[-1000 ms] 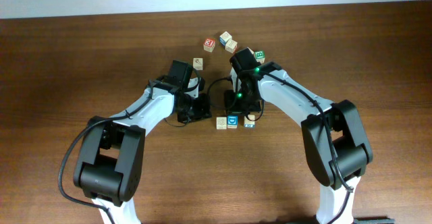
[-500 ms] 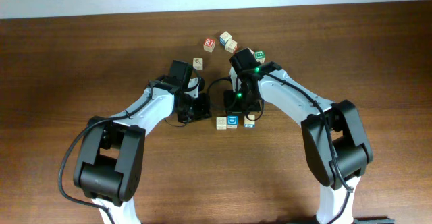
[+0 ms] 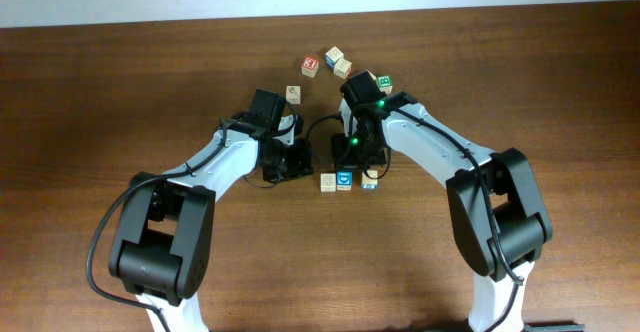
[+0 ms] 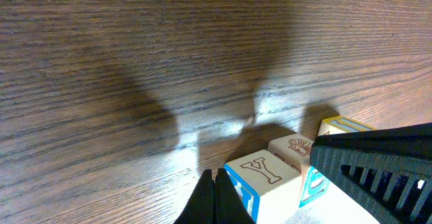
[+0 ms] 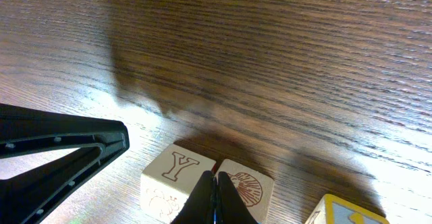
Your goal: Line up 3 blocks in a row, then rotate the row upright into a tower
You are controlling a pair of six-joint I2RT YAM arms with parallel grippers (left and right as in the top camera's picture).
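Three blocks lie in a row on the table: a pale tan Y-topped block (image 3: 328, 182) (image 4: 263, 177) (image 5: 172, 177), a shell-printed block (image 3: 345, 179) (image 4: 291, 150) (image 5: 248, 187) with a blue face, and a yellow-edged block (image 3: 369, 181) (image 4: 341, 126) (image 5: 345, 214). My left gripper (image 3: 306, 165) (image 4: 216, 198) is shut and holds nothing; its tips sit just left of the Y block's blue side. My right gripper (image 3: 345, 168) (image 5: 214, 198) is also shut on nothing, and its tips hover over the seam between the Y block and the shell block. Contact cannot be told.
Further back lie a red-faced cube (image 3: 310, 65), two more cubes (image 3: 334, 55) (image 3: 343, 68), a green-faced cube (image 3: 384, 82) and a small cube (image 3: 292, 93) by the left wrist. The two grippers stand close together over the wooden table (image 3: 120, 92).
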